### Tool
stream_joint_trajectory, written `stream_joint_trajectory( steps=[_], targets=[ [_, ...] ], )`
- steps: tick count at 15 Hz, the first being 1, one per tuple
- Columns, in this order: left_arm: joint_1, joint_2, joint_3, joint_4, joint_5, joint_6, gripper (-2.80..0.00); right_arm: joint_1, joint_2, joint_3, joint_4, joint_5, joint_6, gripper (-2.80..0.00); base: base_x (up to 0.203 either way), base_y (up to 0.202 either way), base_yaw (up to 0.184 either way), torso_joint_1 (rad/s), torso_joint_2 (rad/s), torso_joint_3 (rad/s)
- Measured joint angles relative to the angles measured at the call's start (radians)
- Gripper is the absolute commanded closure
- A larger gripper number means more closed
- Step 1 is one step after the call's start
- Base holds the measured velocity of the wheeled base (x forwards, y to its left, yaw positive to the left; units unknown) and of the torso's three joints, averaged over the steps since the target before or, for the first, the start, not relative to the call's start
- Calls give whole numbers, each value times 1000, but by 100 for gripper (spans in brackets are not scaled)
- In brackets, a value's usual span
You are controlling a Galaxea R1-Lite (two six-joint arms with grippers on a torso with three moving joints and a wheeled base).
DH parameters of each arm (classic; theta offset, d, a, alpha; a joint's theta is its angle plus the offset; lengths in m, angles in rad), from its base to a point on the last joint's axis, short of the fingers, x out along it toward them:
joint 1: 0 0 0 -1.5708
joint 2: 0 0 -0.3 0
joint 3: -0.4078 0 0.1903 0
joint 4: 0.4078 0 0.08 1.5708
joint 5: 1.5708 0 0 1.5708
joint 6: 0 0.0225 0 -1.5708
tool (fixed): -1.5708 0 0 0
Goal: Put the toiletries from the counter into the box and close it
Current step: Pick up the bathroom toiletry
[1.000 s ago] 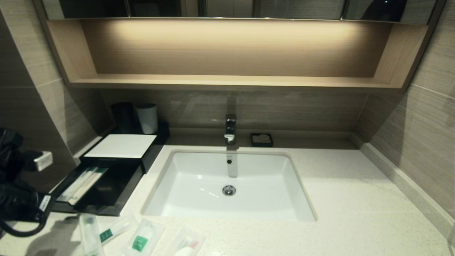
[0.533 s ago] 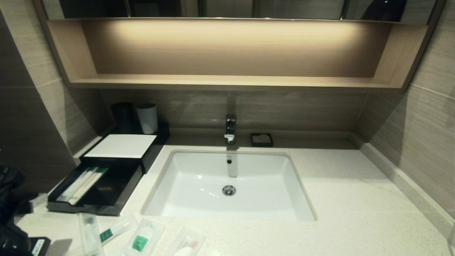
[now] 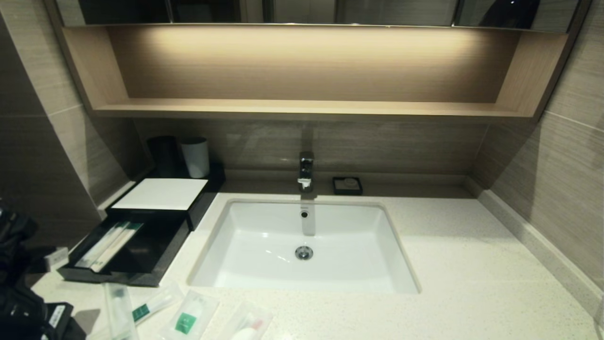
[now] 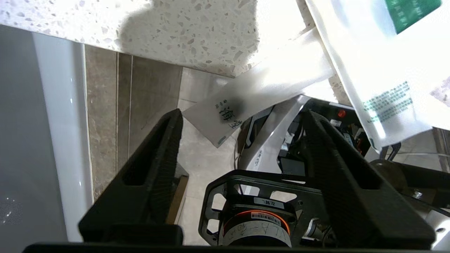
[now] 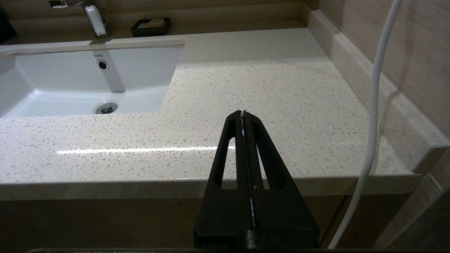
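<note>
The black box (image 3: 160, 193) with a white top stands at the counter's (image 3: 472, 264) left. Its drawer (image 3: 141, 257) is pulled out and holds long toothbrush packs (image 3: 107, 244). Along the front edge lie a toothbrush pack (image 3: 118, 309), a pack with a green label (image 3: 151, 304), a green-label sachet (image 3: 188, 317) and a packet with a pink-red mark (image 3: 247, 326). My left arm (image 3: 23, 293) is low at the far left. The left gripper (image 4: 242, 116) is open and empty, just off the counter's front edge, above an overhanging pack (image 4: 267, 95). The right gripper (image 5: 243, 113) is shut and empty by the front right edge.
A white sink (image 3: 304, 245) with a tap (image 3: 306, 171) fills the counter's middle. A black tumbler (image 3: 163, 156) and a white tumbler (image 3: 195, 157) stand behind the box. A small black dish (image 3: 347, 185) sits by the back wall. A wooden shelf (image 3: 302, 108) hangs above.
My left arm has dropped from beside the open drawer down to the lower left corner, near the counter's front edge. The packs and the right arm have not moved.
</note>
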Motion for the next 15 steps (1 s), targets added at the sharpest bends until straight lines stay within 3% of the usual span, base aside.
stream_joint_trajectory(
  steps=[15],
  targets=[
    [0, 177, -21, 10, -39, 0, -280, 0, 0, 0, 0, 0, 0, 0, 0, 0, 0, 0, 0, 0]
  ],
)
